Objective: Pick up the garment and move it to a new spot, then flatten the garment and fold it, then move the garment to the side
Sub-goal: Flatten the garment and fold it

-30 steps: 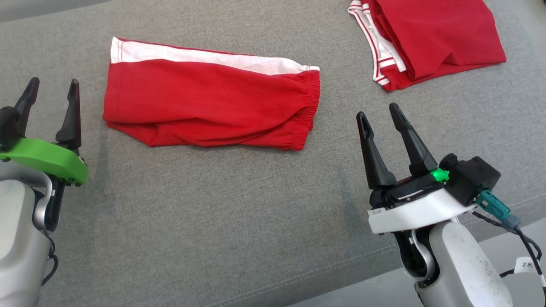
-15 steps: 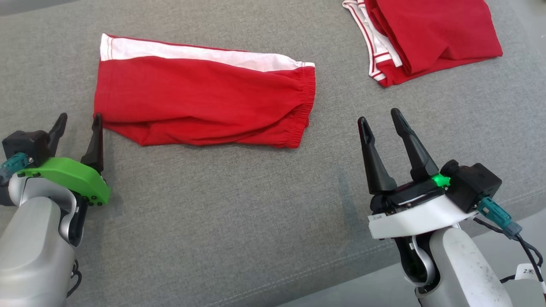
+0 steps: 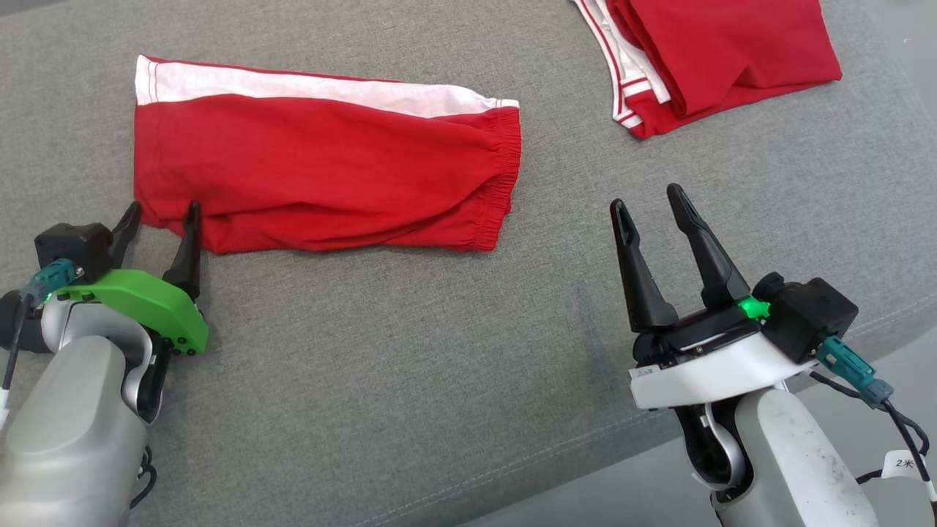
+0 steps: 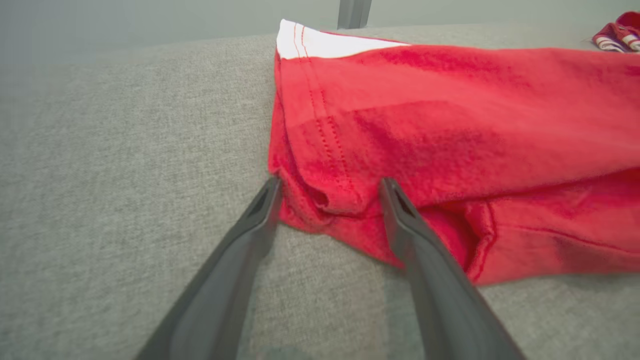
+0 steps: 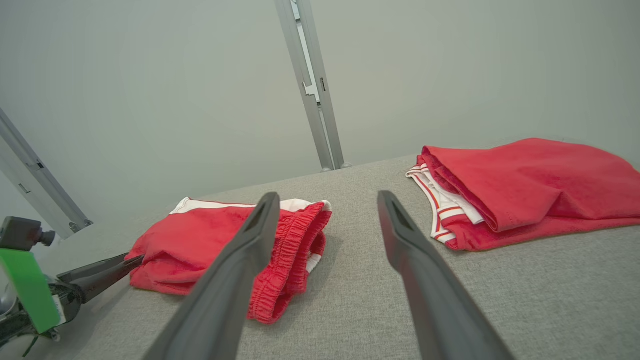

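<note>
Folded red shorts [image 3: 322, 168], white stripe along the far side and elastic waistband to the right, lie toward the far-left corner of the grey cushion [image 3: 410, 380]. The left gripper [image 3: 164, 208] stands with fingers spread wide astride the shorts' near-left corner, gripping nothing yet, apparently set to pinch the stacked layers together. The right gripper [image 3: 646, 196], equally wide and empty, hovers near the front edge, apart from the waistband (likely waiting to take that end so the fold survives the carry). A second red garment [image 3: 725, 58] occupies the far-right corner.
</note>
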Available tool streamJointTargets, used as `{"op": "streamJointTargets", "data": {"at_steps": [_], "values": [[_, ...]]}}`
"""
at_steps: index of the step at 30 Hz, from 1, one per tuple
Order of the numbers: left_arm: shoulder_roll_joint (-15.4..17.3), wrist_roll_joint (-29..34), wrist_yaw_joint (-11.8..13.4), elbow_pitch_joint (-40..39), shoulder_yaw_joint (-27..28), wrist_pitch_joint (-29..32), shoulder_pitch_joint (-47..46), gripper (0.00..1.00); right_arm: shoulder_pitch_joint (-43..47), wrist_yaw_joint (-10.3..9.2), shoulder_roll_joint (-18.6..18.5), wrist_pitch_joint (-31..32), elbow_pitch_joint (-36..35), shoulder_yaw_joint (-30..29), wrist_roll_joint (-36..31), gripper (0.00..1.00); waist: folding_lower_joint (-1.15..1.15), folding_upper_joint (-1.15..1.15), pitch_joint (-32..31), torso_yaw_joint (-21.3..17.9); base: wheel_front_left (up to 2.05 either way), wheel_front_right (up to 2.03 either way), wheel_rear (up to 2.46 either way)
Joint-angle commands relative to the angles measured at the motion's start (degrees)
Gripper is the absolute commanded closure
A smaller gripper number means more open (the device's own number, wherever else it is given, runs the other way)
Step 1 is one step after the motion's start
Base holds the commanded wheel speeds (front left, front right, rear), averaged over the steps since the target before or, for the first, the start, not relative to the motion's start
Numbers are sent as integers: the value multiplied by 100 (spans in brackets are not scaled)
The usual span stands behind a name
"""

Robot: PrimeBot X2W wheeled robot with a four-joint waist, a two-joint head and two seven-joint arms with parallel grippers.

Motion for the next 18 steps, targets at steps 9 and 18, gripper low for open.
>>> {"op": "streamJointTargets", "data": {"at_steps": [9,18], "values": [[69,-209,-13,122,-224,-13,-117,100,-81,0,-9,-15,67,88,-43,0,0,0,-67,32,0,0,0],[-4,-155,-14,37,-240,-13,74,100,-10,0,-9,-15,147,127,-37,0,0,0,-279,133,0,0,0]]}}
